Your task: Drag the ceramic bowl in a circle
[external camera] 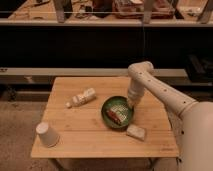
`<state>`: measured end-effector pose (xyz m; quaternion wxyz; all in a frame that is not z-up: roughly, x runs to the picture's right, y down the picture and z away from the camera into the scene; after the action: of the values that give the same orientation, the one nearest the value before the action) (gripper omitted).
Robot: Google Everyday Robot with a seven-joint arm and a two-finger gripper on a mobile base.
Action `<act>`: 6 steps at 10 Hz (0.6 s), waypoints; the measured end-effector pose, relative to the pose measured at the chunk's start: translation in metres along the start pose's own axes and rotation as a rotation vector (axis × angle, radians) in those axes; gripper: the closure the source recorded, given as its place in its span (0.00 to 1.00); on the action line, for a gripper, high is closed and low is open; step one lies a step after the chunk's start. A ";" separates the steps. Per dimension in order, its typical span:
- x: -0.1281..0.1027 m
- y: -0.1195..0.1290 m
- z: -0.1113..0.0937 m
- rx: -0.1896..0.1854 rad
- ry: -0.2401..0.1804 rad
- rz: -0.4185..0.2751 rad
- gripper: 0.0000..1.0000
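The ceramic bowl (118, 112) is a shallow green dish with a reddish-brown food piece in it. It rests on the wooden table (100, 137), right of centre. My gripper (131, 104) comes down from the white arm onto the bowl's right rim. The arm bends in from the right side of the view.
A white upside-down paper cup (47, 134) stands near the table's front left corner. A pale bottle (82, 97) lies on its side left of the bowl. A small tan block (136, 132) sits just in front of the bowl, to its right. Dark shelving runs behind the table.
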<state>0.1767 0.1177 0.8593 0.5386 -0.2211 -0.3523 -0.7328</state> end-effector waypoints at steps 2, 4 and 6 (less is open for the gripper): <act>-0.022 -0.004 0.006 0.009 -0.018 -0.003 1.00; -0.042 -0.018 0.012 0.020 -0.033 -0.033 1.00; -0.057 -0.041 0.019 0.036 -0.048 -0.089 1.00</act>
<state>0.1548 0.1753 0.8207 0.5009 -0.2132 -0.3878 -0.7438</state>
